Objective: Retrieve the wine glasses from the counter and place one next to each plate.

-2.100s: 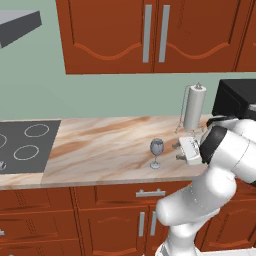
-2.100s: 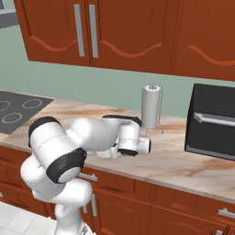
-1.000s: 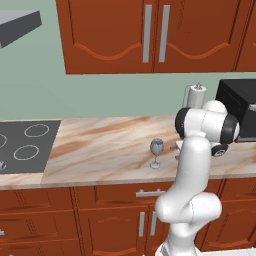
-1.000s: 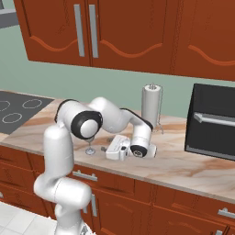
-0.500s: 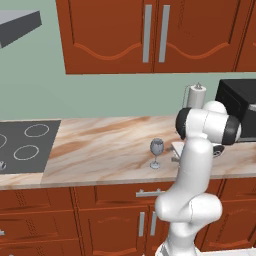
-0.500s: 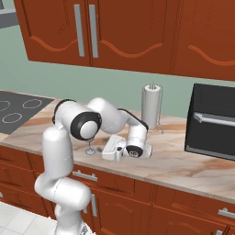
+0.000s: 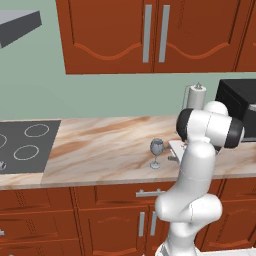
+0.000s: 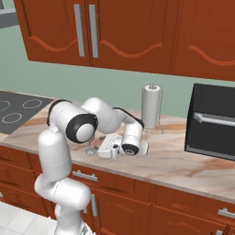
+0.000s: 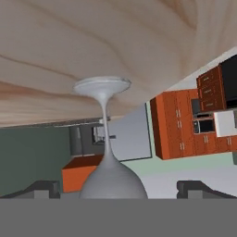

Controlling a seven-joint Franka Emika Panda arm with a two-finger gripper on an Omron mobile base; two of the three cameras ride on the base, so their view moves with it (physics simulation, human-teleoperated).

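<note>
Near the centre of the left base view, one translucent grey-blue stemmed wine glass point(image 7: 156, 152) stands unmoved on the beige marbled stone counter point(image 7: 100, 145), so nothing looks delivered yet (no plates visible). Left of centre in the right base view, the two-finger gripper point(image 8: 106, 149) lies level beside it. Across the hand view, rolled upside down, the glass bowl sits between wide-open fingertips point(image 9: 44, 187), ungrasped.

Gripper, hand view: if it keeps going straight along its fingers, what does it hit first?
The wine glass: its bowl sits centred between the open gripper's fingertips, so the bowl comes first. How much gap remains is unclear.
</note>
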